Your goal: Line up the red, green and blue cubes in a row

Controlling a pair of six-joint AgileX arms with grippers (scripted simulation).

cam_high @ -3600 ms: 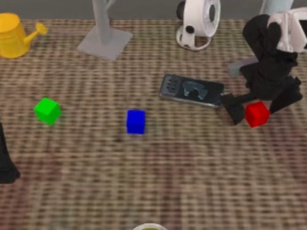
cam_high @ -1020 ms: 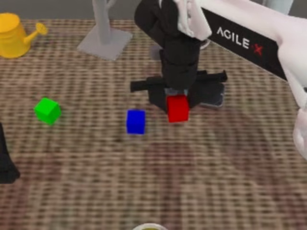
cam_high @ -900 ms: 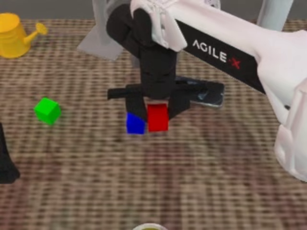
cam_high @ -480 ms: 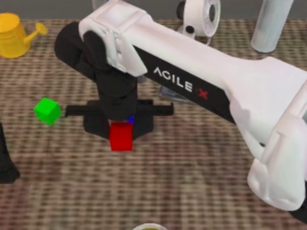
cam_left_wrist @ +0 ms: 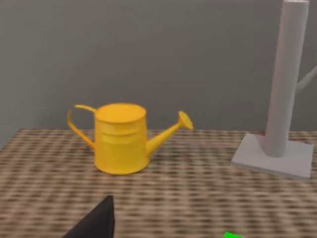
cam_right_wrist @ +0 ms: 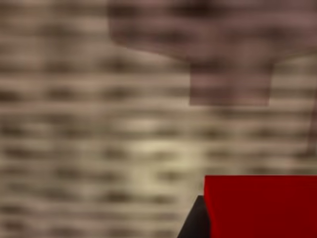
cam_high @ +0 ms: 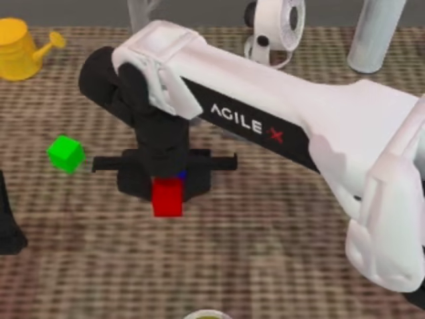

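Observation:
In the top view my right arm reaches across the table from the right. Its gripper [cam_high: 167, 193] is shut on the red cube [cam_high: 167, 198], held left of centre. The blue cube [cam_high: 180, 175] shows only as a sliver behind the red one, under the black wrist. Apart at the left sits the green cube [cam_high: 66, 153]. The right wrist view shows the red cube [cam_right_wrist: 260, 206] against one dark finger [cam_right_wrist: 194, 224], above the woven mat. My left gripper [cam_high: 8, 232] is parked at the left edge, open, and one fingertip [cam_left_wrist: 96, 223] shows beside a corner of the green cube [cam_left_wrist: 230, 235].
A yellow watering can [cam_high: 20, 48] stands at the back left, a white fan [cam_high: 273, 30] and a grey cylinder [cam_high: 375, 33] along the back. The grey stand [cam_left_wrist: 282, 99] is largely covered by my right arm in the top view. A greenish rim [cam_high: 207, 314] shows at the front edge.
My right arm carried the red cube leftwards from the right side, past the phone, to just in front of the blue cube. In the last half second it barely shifted.

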